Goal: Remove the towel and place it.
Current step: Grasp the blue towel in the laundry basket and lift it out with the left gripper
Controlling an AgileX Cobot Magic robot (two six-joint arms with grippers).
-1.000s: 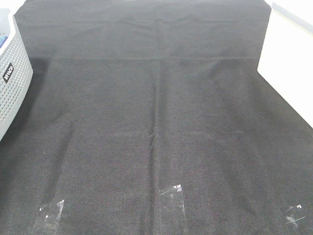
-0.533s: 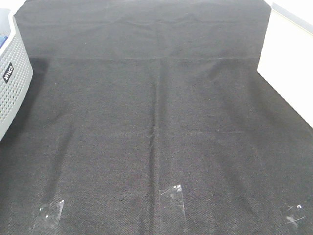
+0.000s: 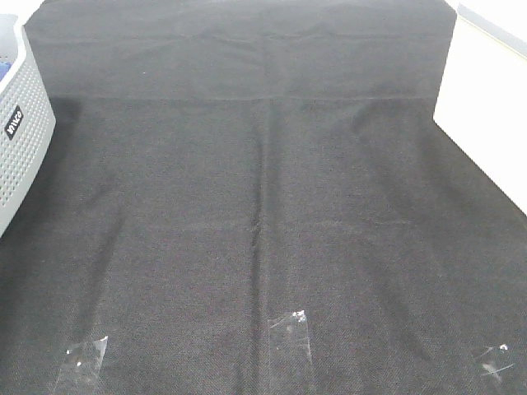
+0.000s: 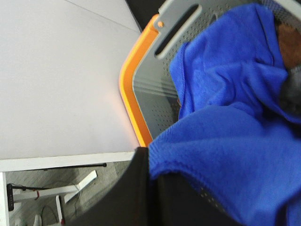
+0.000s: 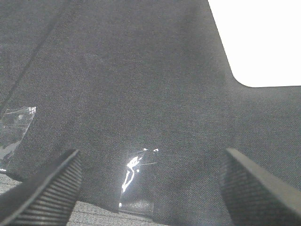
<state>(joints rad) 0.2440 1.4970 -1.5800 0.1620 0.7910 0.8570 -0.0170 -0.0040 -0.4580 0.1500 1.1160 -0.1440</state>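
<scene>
left gripper is closed on the towel in the basket; a shallow pinch could slip, or cloth snag the rim; right gripper stands wide, empty

At table's left — towel in basket.

Between our right gripper's ribbed dark fingers, set wide apart with nothing in them, we see the black woven covering filling most of the frame. A glinting strip of clear tape lies on it between the fingers, and a second strip lies off to one side. A bare white surface shows past the covering's edge.
</scene>
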